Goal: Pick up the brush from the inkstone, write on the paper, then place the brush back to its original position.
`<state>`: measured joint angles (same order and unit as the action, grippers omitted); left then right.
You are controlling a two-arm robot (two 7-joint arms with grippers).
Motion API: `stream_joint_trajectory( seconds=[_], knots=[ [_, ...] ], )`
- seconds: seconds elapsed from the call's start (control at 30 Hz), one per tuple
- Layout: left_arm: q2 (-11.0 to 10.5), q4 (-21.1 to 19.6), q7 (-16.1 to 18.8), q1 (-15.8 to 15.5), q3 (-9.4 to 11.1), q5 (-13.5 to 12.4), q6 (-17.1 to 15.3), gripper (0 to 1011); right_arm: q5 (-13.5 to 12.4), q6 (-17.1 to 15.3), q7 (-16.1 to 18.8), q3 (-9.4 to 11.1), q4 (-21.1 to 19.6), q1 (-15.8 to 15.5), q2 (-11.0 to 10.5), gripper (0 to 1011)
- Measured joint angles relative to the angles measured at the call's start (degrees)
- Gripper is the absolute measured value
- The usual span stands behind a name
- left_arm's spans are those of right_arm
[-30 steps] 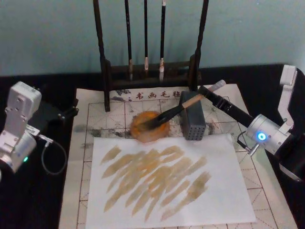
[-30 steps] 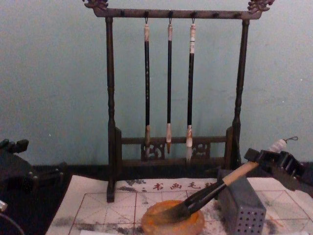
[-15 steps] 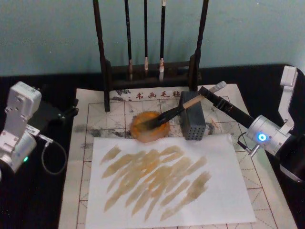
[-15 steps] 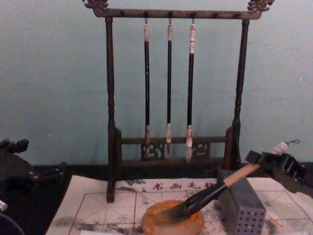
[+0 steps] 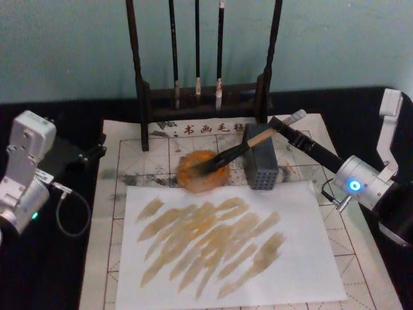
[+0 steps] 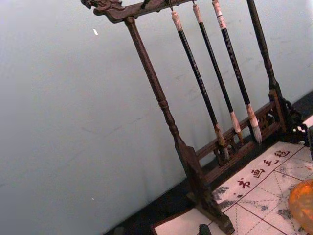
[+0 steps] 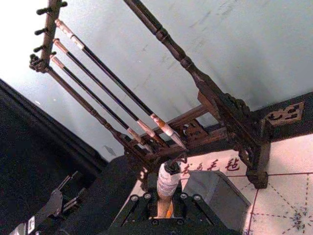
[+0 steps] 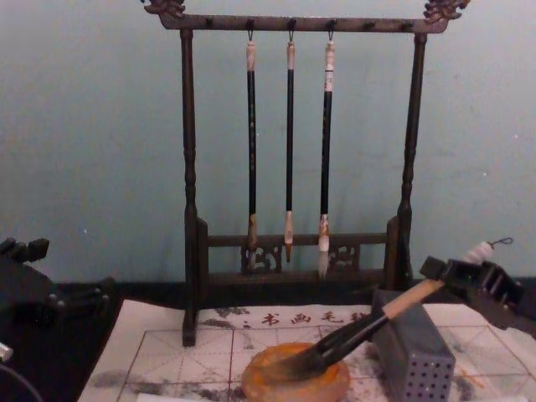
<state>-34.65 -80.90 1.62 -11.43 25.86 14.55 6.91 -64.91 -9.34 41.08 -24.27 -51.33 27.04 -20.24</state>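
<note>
Firmly, right fingers (image 7: 190,201) pinch the brush (image 5: 232,152) — bristles on inkstone (image 5: 190,179).

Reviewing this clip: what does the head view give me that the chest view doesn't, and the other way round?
Head view: the white sheet covered in tan strokes, lying on the paper, nearer the robot than the inkstone. Chest view: the rack's top bar with three thin brushes hanging from it, and the wire loop at the end of the brush. Both: the brush, bristles in the inkstone, handle across the grey block, right gripper shut on it; left gripper parked at the left.
</note>
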Motion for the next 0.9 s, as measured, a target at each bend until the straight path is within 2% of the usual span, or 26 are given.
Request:
stream_joint_trajectory(
  seconds=[0.17,0.37,0.47,0.53,0.6,0.63,0.73,0.83,0.9],
  knots=[
    [0.00,0.00,0.00,0.00,0.00,0.00,0.00,1001,0.17,0.02,-0.04,-0.03,0.00,0.00,0.00,248],
    [0.00,0.00,0.00,0.00,0.00,0.00,0.00,1001,0.15,0.04,-0.03,-0.02,-0.01,0.00,0.00,484],
    [0.00,0.00,0.00,0.00,0.00,0.00,0.00,1001,0.13,0.04,-0.02,-0.01,-0.01,0.00,0.00,542],
    [0.00,0.00,0.00,0.00,0.00,0.00,0.00,1001,0.12,0.04,-0.01,-0.01,-0.01,0.00,0.00,646],
    [0.00,0.00,0.00,0.00,0.00,0.00,0.00,1001,0.11,0.04,-0.01,-0.01,-0.01,0.00,0.00,685],
    [0.00,0.00,0.00,0.00,0.00,0.00,0.00,1001,0.10,0.04,0.00,-0.01,-0.01,0.00,0.00,741],
    [0.00,0.00,0.00,0.00,0.00,0.00,0.00,1001,0.09,0.04,0.00,-0.01,-0.01,-0.01,0.00,795],
    [0.00,0.00,0.00,0.00,0.00,0.00,0.00,1001,0.08,0.04,0.01,-0.01,-0.01,0.00,0.00,920],
    [0.00,0.00,0.00,0.00,0.00,0.00,0.00,1001,0.07,0.04,0.01,-0.01,-0.01,0.00,0.00,940]
  ],
)
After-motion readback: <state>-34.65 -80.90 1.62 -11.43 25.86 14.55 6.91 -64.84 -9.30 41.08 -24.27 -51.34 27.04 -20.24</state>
